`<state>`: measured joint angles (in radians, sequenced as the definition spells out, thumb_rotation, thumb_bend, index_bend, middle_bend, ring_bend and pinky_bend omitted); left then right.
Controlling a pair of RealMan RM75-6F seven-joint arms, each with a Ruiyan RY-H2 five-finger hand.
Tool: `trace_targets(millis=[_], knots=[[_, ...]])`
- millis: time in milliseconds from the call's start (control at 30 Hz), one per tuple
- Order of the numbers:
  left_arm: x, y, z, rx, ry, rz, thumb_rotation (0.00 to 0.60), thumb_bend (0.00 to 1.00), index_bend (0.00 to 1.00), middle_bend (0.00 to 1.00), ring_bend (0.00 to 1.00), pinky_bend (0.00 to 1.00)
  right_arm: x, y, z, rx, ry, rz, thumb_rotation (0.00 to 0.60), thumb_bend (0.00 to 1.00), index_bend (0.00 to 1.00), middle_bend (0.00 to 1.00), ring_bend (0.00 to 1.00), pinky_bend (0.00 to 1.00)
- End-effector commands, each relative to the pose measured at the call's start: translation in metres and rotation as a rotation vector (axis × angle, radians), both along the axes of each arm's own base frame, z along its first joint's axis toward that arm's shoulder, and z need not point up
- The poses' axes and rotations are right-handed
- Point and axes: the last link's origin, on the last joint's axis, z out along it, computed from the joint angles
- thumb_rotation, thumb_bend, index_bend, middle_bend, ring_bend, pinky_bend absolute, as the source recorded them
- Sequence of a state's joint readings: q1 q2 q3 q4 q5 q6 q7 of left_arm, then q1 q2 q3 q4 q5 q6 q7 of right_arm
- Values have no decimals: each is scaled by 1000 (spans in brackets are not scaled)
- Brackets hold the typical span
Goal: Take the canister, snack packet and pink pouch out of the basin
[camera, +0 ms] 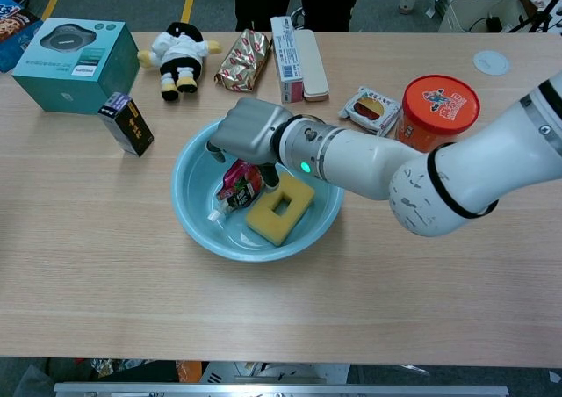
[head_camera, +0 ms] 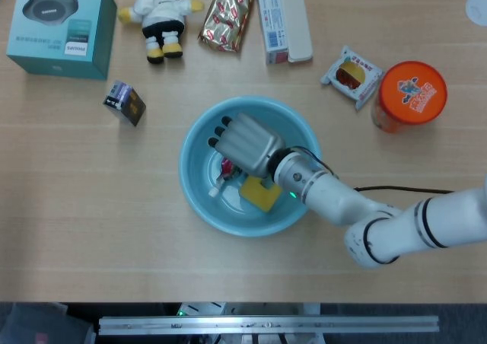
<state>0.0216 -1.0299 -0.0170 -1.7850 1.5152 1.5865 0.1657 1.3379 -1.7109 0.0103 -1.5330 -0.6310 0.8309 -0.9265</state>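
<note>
The pink pouch [head_camera: 227,167] [camera: 237,186] lies in the light blue basin [head_camera: 198,199] [camera: 189,212] beside a yellow sponge [head_camera: 262,195] [camera: 279,208]. My right hand [head_camera: 245,142] [camera: 250,132] is down inside the basin, right over the pouch. Its fingers hang at the pouch's left and its thumb at the right, and I see no firm grip. The head view hides most of the pouch under the hand. The orange-lidded canister [head_camera: 411,93] [camera: 436,107] and the snack packet [head_camera: 351,75] [camera: 373,109] stand on the table to the right of the basin. My left hand is out of sight.
Along the far edge are a teal box [head_camera: 61,28], a plush toy [head_camera: 161,13], a gold packet [head_camera: 227,13] and a long white box [head_camera: 283,17]. A small dark box [head_camera: 125,102] lies left of the basin.
</note>
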Motion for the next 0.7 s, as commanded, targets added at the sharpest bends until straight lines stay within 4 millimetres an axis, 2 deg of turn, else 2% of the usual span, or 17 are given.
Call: trace_targets(millis=[33, 333, 700], knots=[[-1, 0, 0, 0, -2, 1, 600, 344, 317, 267, 205, 164, 1, -1, -6, -1, 6, -7, 600, 0, 308, 345, 265, 494], [-4, 0, 0, -3, -4, 8, 600, 345, 317, 267, 206, 164, 3, 0, -20, -9, 25, 11, 600, 0, 357, 377, 279, 500], [-6, 1, -1, -14, -3, 12, 600, 345, 317, 267, 206, 164, 1, 3, -34, -45, -1, 78, 600, 38, 523, 508, 437, 669]])
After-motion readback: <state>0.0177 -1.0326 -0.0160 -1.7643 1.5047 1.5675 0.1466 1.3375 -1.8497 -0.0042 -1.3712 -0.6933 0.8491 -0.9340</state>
